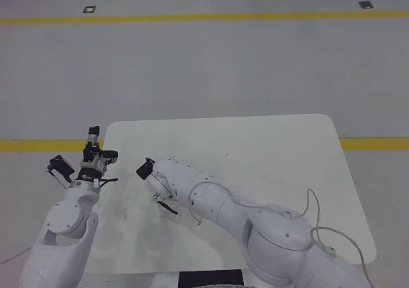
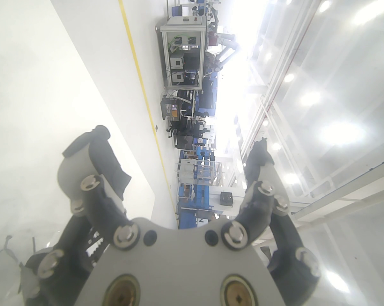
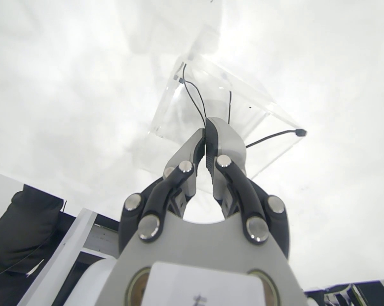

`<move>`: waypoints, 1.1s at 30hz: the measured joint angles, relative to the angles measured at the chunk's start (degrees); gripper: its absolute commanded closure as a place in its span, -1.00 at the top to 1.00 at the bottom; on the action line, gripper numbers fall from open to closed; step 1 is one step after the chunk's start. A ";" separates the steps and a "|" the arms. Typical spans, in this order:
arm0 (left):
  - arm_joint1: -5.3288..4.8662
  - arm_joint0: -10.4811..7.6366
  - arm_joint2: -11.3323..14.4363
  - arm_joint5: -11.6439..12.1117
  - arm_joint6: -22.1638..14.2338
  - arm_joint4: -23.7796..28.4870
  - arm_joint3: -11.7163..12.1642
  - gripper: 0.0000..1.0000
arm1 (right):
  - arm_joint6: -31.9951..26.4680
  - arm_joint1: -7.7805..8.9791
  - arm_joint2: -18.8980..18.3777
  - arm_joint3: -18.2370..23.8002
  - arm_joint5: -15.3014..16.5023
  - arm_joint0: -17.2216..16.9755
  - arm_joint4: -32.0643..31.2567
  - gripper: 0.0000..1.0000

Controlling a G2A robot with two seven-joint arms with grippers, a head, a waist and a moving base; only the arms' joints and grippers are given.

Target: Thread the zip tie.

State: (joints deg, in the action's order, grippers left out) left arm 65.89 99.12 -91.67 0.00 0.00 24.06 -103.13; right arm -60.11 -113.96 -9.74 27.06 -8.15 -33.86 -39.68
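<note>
A thin black zip tie [image 3: 194, 94] runs through a clear plastic block [image 3: 243, 95] that lies on the white table [image 1: 276, 144]. Its small square head [image 3: 302, 132] sticks out past one corner of the block. My right gripper [image 3: 206, 132] is shut on the strap just over the block's near edge. In the top view the right gripper [image 1: 164, 204] is low over the table's left part. My left gripper [image 1: 89, 150] is open with nothing in it, held off the table's left edge. Its fingers [image 2: 93, 157] point out toward the room.
The table's rounded left edge [image 2: 93, 84] runs close beside the left gripper. A yellow floor line [image 1: 392, 143] passes behind the table. Cabinets and workstations [image 2: 182, 58] stand far off in the room.
</note>
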 measured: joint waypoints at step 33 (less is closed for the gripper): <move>0.00 0.00 0.00 0.00 0.00 0.00 0.00 1.00 | -3.20 0.59 -2.33 2.39 2.37 3.33 4.44 -1.00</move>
State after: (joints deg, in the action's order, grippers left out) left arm 65.89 99.12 -91.67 0.00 0.00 24.06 -103.13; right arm -63.31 -113.37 -12.07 29.45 -5.78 -30.53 -35.24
